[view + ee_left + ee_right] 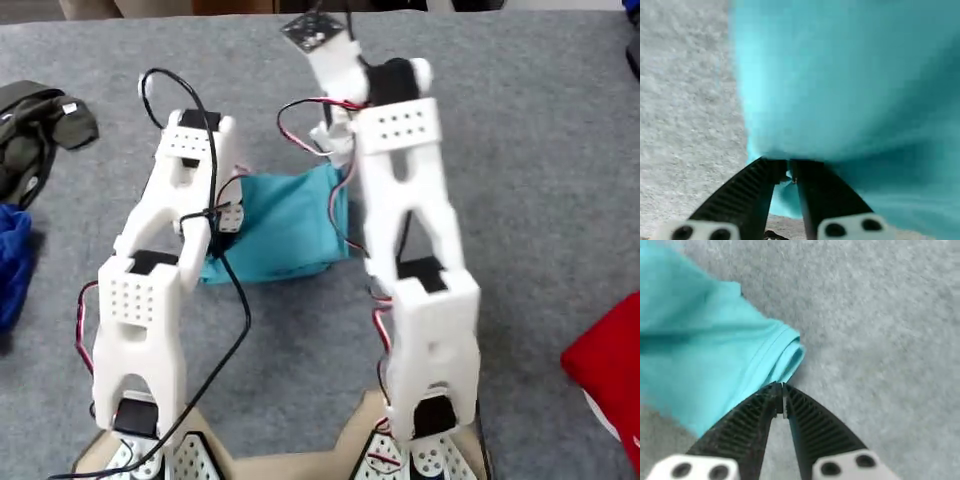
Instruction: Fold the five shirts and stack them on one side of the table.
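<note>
**A:** How did the two grips look?

**B:** The left gripper (790,169) had its jaws closed on an edge of the teal shirt (280,232), with cloth bunched right past its fingertips. The right gripper (779,394) was pinched shut too, but only on the very hem at a corner. Most of the shirt lay off to one side of it.

**A:** So the shirt sat between them?

**B:** Yes. It looked partly folded on the table (520,140), spanning from one gripper to the other, with the right gripper's corner raised a little.

**A:** What worried you?

**B:** The right pinch. With so little fabric in the jaws, I judged that any pull away from the left gripper could slip the hem out. The corner would then drop and undo the fold.

**A:** And the left?

**B:** It had a deeper bite, but possibly through more than one layer. Lifting could drag the lower layer along and crumple the shirt.

**A:** Anything nearby?

**B:** An olive shirt (35,120) and a blue shirt (12,262) lay well outside the left gripper, and a red shirt (612,365) well outside the right. Too far to snag, I thought.
</note>
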`<control>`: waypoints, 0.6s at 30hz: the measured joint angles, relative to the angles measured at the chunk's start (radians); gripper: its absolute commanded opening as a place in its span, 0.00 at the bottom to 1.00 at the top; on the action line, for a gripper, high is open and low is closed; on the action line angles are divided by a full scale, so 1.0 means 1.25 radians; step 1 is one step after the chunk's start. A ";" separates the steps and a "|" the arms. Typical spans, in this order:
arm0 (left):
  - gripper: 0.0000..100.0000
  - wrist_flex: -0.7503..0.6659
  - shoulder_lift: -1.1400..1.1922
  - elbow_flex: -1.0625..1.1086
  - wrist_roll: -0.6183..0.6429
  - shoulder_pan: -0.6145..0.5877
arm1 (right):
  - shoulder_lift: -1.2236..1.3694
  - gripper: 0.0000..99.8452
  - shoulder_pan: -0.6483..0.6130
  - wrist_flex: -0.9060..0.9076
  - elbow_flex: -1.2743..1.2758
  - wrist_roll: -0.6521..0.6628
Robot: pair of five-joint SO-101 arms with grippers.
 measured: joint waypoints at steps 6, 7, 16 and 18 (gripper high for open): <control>0.02 0.000 0.027 0.007 -0.025 -0.025 | 0.063 0.01 -0.007 0.000 -0.036 -0.016; 0.02 0.000 0.027 0.007 -0.028 -0.025 | 0.063 0.01 -0.015 0.000 -0.036 -0.016; 0.02 0.001 0.041 -0.085 -0.029 -0.026 | 0.063 0.01 -0.083 0.001 -0.044 -0.016; 0.02 0.001 0.034 -0.091 -0.029 -0.026 | 0.063 0.01 -0.081 0.001 -0.044 -0.016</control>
